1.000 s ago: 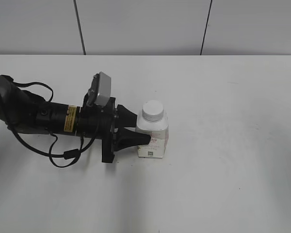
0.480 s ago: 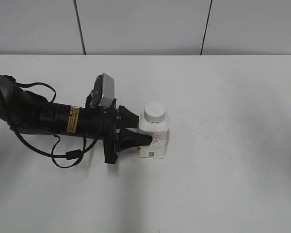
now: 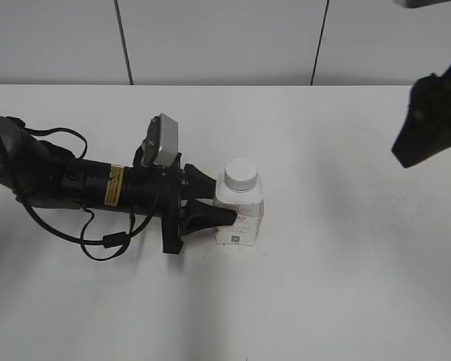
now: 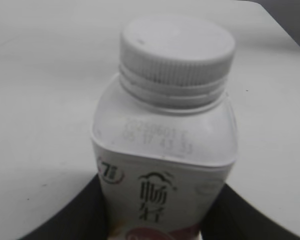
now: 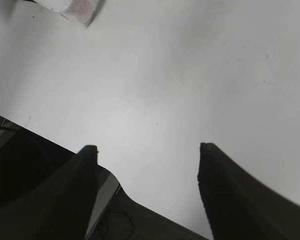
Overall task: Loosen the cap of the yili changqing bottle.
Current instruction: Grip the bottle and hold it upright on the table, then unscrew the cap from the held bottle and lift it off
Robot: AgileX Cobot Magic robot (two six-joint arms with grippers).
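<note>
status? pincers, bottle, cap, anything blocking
Left pincer shut on the bottle, upright on table. Right pincer open, empty, up high at right. Cap on, untouched. Nothing in the way.

A: Exterior view: even, diffuse light, bright white table (image 3: 346,286), only a faint shadow under the left arm (image 3: 68,184). Right gripper (image 3: 434,113) a dark, soft-edged silhouette.

B: Left wrist view: bottle (image 4: 165,165) close, slightly soft; cap (image 4: 177,50) greyish. Right wrist view dimmer, fingers (image 5: 230,185) blurred, corner vignetted.
</note>
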